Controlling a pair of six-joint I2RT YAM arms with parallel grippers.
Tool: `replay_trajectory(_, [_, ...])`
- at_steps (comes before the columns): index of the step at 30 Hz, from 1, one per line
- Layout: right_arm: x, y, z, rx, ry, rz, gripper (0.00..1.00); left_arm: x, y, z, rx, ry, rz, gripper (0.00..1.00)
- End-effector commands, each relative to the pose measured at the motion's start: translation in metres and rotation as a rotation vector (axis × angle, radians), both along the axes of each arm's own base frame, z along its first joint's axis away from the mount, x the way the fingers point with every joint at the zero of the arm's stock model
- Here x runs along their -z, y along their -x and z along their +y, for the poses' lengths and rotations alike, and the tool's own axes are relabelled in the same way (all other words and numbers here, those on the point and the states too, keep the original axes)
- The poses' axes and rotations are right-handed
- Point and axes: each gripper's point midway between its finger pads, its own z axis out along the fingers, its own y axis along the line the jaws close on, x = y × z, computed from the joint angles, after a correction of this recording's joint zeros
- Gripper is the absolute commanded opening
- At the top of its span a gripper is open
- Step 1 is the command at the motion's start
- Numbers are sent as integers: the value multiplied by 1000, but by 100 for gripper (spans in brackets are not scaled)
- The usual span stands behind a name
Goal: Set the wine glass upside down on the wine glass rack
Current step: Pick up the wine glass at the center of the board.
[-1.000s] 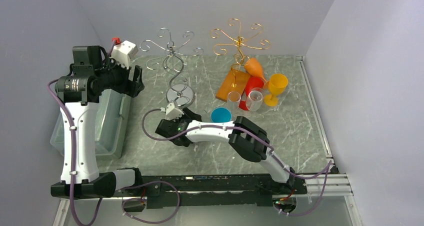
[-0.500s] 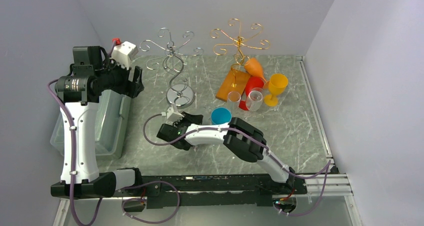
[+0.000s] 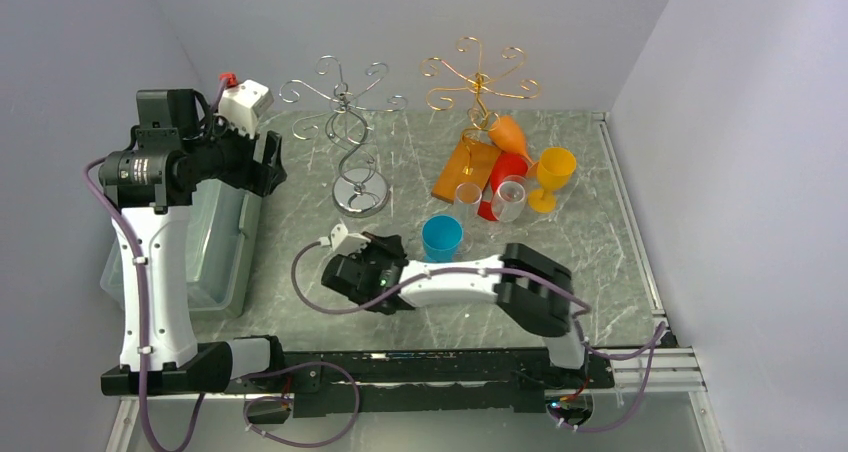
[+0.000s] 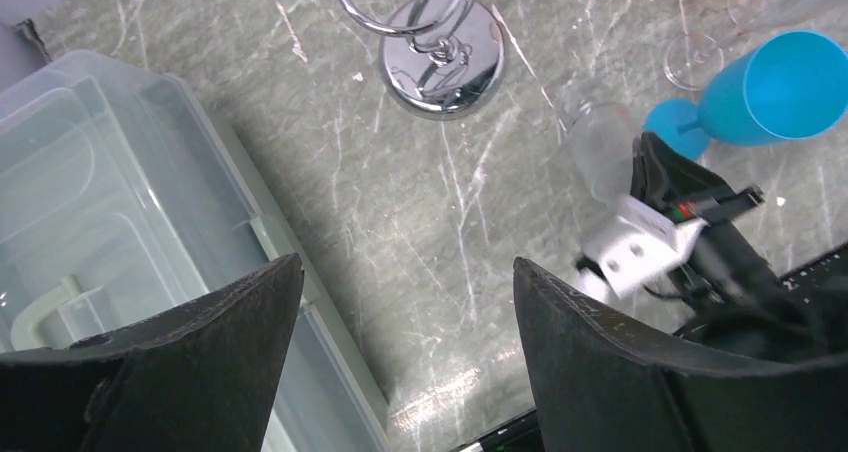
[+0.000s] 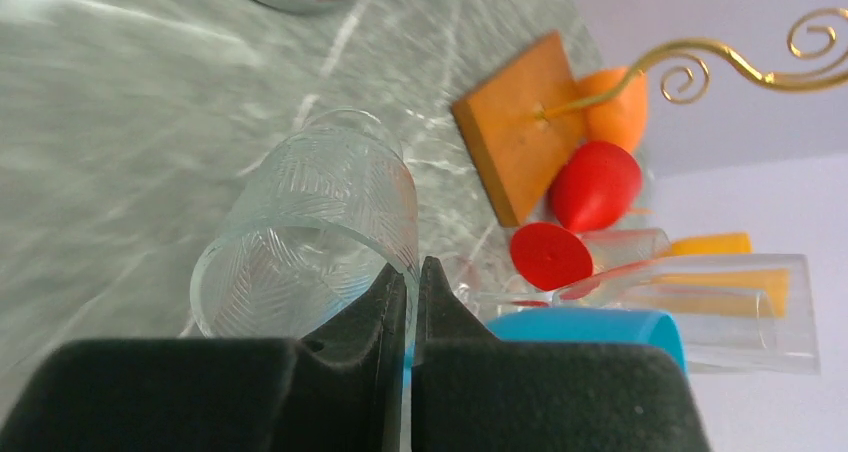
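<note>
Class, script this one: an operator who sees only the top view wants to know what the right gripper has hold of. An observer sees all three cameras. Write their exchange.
Operator: Is it holding anything?
Observer: Yes. The right gripper is shut on the rim of a clear glass.
Operator: And the other arm?
Observer: The left gripper is open, with nothing between its fingers.

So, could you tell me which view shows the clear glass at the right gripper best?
The right wrist view: the clear glass sits large, its wall between the right gripper's jaws. The left wrist view shows it small and faint; the top external view barely shows it.
</note>
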Motion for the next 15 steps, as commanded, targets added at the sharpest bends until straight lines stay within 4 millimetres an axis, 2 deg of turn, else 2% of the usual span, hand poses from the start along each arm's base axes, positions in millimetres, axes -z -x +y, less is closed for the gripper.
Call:
replay_trajectory(1, [-84, 41, 41, -204, -334, 45, 0, 1, 15, -11, 62, 32, 39, 83])
replay_trajectory(7, [-140, 73, 39, -353, -591, 133, 0, 30, 41, -24, 150, 64, 120, 85])
replay_trajectory(12, [-191, 87, 34, -454, -760, 132, 0, 53, 59, -40, 224, 141, 212, 95])
replay_trajectory(15, [-219, 93, 31, -502, -848, 116, 0, 57, 65, -50, 268, 198, 241, 99])
